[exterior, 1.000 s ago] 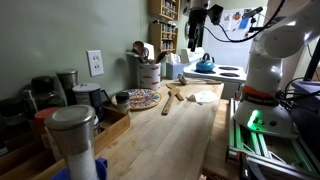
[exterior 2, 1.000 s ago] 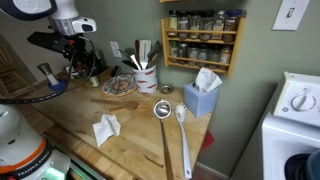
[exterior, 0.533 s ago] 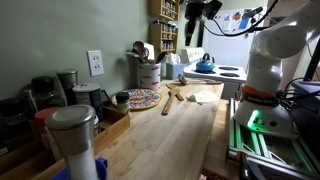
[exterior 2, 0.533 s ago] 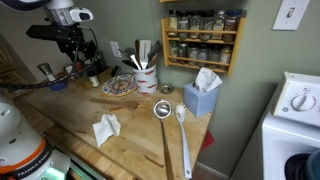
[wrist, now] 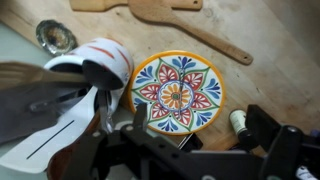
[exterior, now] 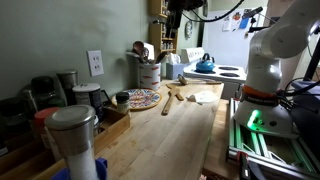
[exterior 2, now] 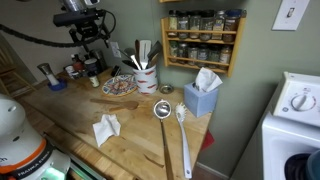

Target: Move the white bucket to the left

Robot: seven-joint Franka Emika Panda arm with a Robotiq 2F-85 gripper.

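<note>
One white cylindrical ceramic bucket (exterior 2: 146, 77) with red patterns on its side was the thing to be moved, and it stood at the back of the wooden tabletop (exterior 2: 140, 135), close to the wall, untouched. Dark and wooden utensils (exterior 2: 143, 52) stuck up out of its mouth, which probably explains the high approach: a lower path would have risked knocking the handles.

The gripper (exterior 2: 92, 44) hung in the air well above the tabletop and off to one side of the bucket, carrying nothing. In the wrist view its jaws stood wide apart and empty, and the round ceramic plate (wrist: 178, 95) painted with a many-coloured flower pattern lay below the gap between them. The bucket (wrist: 108, 55) sat just beside that plate, toward the left edge of that view, so the gripper (wrist: 185, 145) was not yet centred over it.

A pale blue tissue box (exterior 2: 200, 98) stood on the bucket's other side, apart from it. In an exterior view the gripper (exterior: 172, 14) showed at the very top of the frame, high over the bucket (exterior: 149, 73). The step in hand looked like the reach. The grasp likely called for the rim or wall, since the utensils crowded the opening.
</note>
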